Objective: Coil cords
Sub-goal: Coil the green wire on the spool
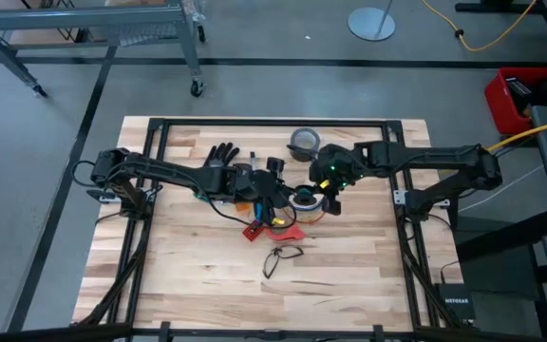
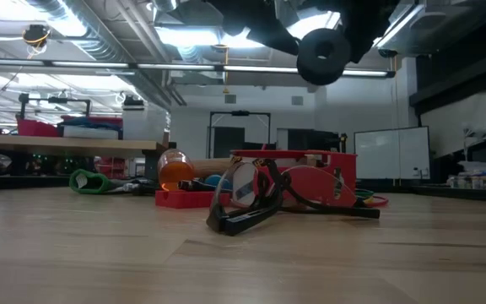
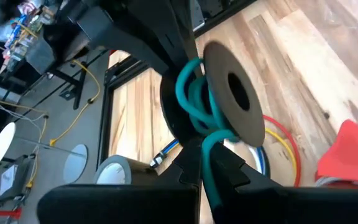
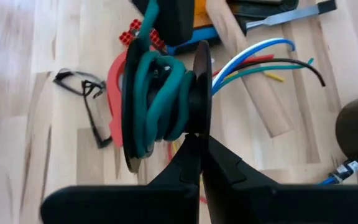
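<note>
A black spool with two discs hangs in the air over the middle of the table and shows high up in the low view. A teal cord is wound around its core. My right gripper is shut on the spool, and my left gripper is shut on the teal cord where it leaves the spool. In the high view the left gripper and the right gripper face each other. Below the spool, a loose bundle of blue, red and yellow cords lies on the table. My left gripper pinches the teal cord's free run between its two fingers, just beside the spool. The cord bends from the fingers into the windings, lifted clear of the table. My right gripper pinches the spool at the rim of one disc, slanting down from the table's right side. The spool hangs clear of the table with its axis about level.
On the table lie a grey roll of tape at the far side, a black glove, black glasses nearer the front, red plastic parts and wooden sticks. The table's front half has free room.
</note>
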